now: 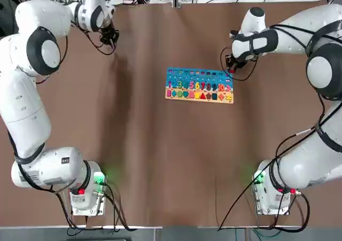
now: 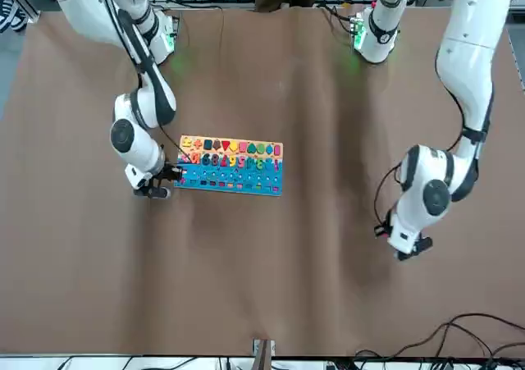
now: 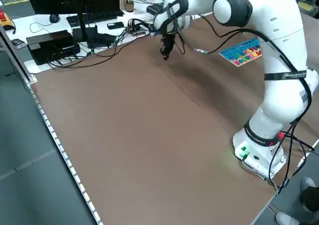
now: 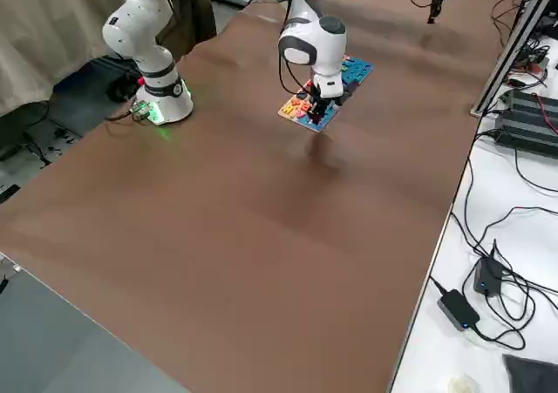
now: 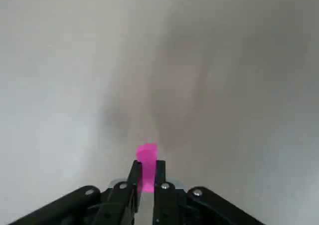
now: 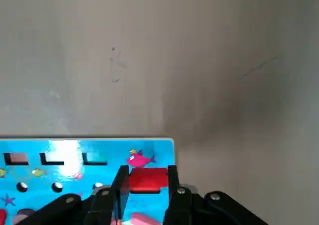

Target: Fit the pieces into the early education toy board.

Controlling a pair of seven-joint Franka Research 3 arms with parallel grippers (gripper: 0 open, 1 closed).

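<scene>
Brown table (image 1: 171, 161): board (image 1: 184, 100) flat on it, beyond centre, numbers and shapes in rows, slots (image 6: 93, 158) open along far blue edge. Left gripper (image 5: 148, 163) over table's far left, well apart from board, clamped on pink piece (image 5: 147, 152). Right gripper (image 6: 148, 169) at board's far right corner, clamped on red piece (image 6: 148, 179). Step in hand looks like red placement; can't tell if seated. Next, probably: align red with its slot, press, release; then bring pink over.
</scene>
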